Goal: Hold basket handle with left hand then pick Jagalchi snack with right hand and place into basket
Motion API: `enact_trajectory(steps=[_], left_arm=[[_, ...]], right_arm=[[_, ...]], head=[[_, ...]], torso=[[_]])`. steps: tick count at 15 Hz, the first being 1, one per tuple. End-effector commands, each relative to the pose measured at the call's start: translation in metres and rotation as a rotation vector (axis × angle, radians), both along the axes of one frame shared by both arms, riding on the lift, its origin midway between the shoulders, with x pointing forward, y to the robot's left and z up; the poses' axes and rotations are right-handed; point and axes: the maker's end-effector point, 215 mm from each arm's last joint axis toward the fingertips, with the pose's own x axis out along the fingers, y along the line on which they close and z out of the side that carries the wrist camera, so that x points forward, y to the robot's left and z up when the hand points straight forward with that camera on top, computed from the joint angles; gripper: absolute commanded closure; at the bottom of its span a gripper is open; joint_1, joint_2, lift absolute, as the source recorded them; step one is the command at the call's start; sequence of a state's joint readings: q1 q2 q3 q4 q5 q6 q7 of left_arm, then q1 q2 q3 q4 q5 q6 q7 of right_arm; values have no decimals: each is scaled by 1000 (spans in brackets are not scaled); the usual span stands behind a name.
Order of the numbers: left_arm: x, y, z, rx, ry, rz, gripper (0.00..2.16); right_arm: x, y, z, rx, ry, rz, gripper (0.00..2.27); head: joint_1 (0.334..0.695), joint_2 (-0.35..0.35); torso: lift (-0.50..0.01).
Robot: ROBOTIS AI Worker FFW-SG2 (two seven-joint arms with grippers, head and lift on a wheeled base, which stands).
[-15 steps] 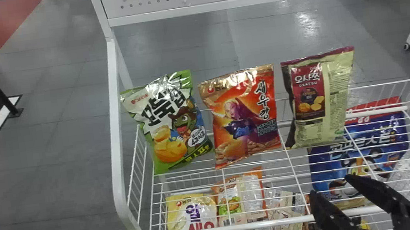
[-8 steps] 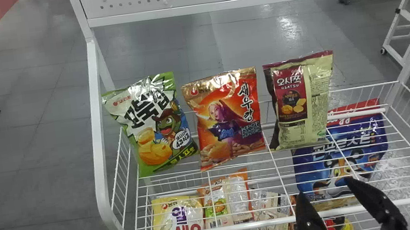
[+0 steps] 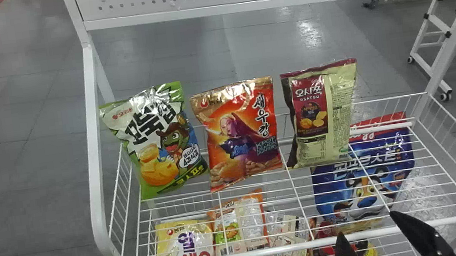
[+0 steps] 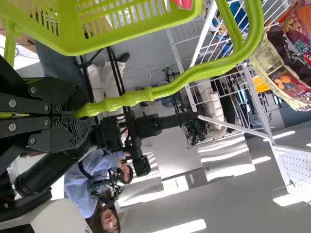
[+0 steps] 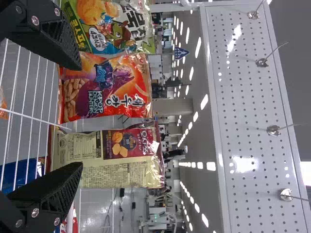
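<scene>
The handle (image 4: 194,73) of the yellow-green latticed plastic basket (image 4: 131,32) is gripped by the left tool (image 4: 81,110), closed around its ribbed end, so the first half of the task appears to be met. The approach to the pick is judged to be in hand: the right tool (image 3: 367,225), wide and with nothing held, is placed by the front rail (image 3: 305,245) of the white wire shelf. Which bag is meant by the Jagalchi snack cannot be told for certain; the upright cream-and-maroon foil bag (image 3: 325,115) is best faced by the spread fingers.

For the next move, the right tool must be raised clear of the rail, lined up with the chosen bag and brought in with one finger to each side. Little room is left by the shiny orange bag (image 3: 240,135) beside it, which could be nudged. Farther left, a green-and-white bag (image 3: 157,141) is stood. Lower down, a blue bag with a red top (image 3: 366,189) and a yellow-and-white bag (image 3: 186,246) are seen through the wires. A red pack (image 4: 183,3) is already carried in the basket.
</scene>
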State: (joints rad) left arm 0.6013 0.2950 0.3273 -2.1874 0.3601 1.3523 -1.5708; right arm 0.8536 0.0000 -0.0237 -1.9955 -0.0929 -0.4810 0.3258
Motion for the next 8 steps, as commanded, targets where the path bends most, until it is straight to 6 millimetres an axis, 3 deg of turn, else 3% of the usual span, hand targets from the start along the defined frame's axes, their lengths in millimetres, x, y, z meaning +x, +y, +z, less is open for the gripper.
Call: enact_trajectory(steps=[1, 8], left_arm=[[0, 0, 2, -10, -1, -2, 2148], [-1, 0, -1, -7, 6, 2, 2148]], right_arm=[[-1, -5, -6, -2, 12, -9, 117], [-4, -13, -12, -11, 24, -20, 117]], head=[[695, -60], [695, -94]], torso=[[-8], [-8]])
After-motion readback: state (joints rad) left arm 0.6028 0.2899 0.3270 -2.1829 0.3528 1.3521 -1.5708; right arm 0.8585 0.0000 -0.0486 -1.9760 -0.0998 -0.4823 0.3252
